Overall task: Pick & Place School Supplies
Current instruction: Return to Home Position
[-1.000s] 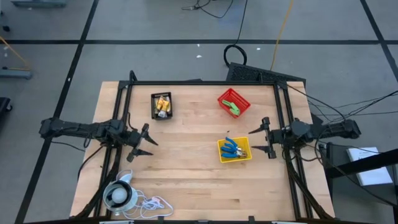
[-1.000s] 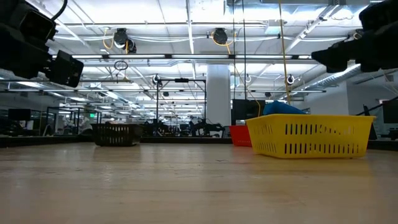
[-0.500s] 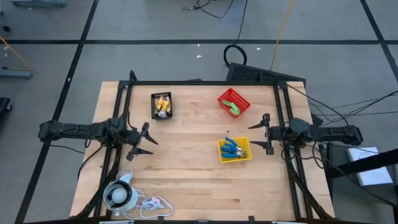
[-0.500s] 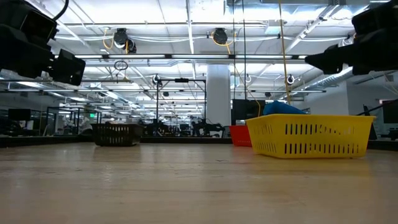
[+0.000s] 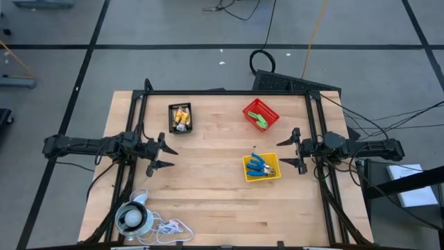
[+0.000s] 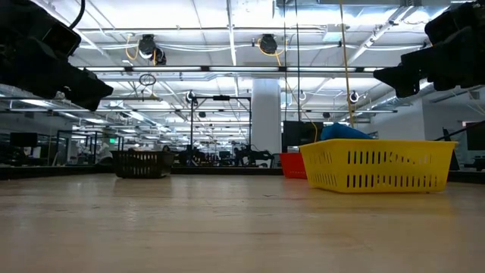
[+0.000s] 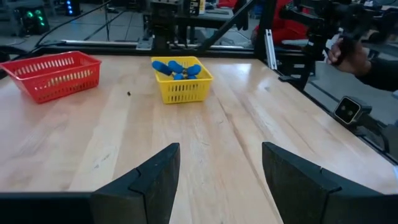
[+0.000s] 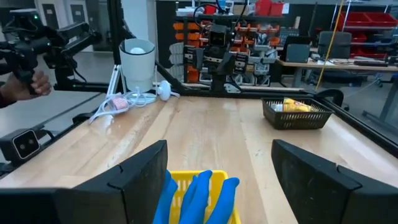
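The school supplies lie sorted in three bins. Blue-handled scissor-like tools are in the yellow bin, green blocks in the red bin, and yellow-orange tubes in the black bin. My left gripper hovers open over bare wood near the table's left edge. My right gripper hovers open just right of the yellow bin, pointing at it. The right wrist view shows the blue handles below and between its fingers; the left wrist view shows the yellow bin far ahead.
A white round object with a cord sits at the near left corner. A dark frame runs along the far edge and both sides. Bare wood lies between the grippers. A person's hand shows beyond the table.
My right gripper has drawn a little toward the table's far edge. My left gripper has turned a little at the wrist and stayed in place. Both stay open; the bins and supplies have not moved.
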Robot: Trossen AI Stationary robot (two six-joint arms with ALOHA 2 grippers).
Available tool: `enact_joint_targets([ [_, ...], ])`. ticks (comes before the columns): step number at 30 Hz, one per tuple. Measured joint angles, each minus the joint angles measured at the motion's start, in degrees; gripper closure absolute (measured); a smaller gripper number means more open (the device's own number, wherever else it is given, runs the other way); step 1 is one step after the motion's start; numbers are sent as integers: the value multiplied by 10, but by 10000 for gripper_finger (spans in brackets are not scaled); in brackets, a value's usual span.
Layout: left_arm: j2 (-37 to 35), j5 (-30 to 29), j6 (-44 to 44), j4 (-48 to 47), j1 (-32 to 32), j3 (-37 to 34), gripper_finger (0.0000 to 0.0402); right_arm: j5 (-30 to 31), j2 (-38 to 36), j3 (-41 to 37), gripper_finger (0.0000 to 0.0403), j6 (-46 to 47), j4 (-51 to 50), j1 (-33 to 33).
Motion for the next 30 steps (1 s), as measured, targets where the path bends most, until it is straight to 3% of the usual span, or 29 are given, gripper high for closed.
enact_joint_targets([
  [14,0,1,-29,0,0,0,172,0,0,0,126,-3,0,0],
  [21,0,118,39,41,-1,0,172,0,0,0,126,-1,0,0],
  [30,-21,110,57,48,2,0,172,0,0,0,126,16,0,0],
])
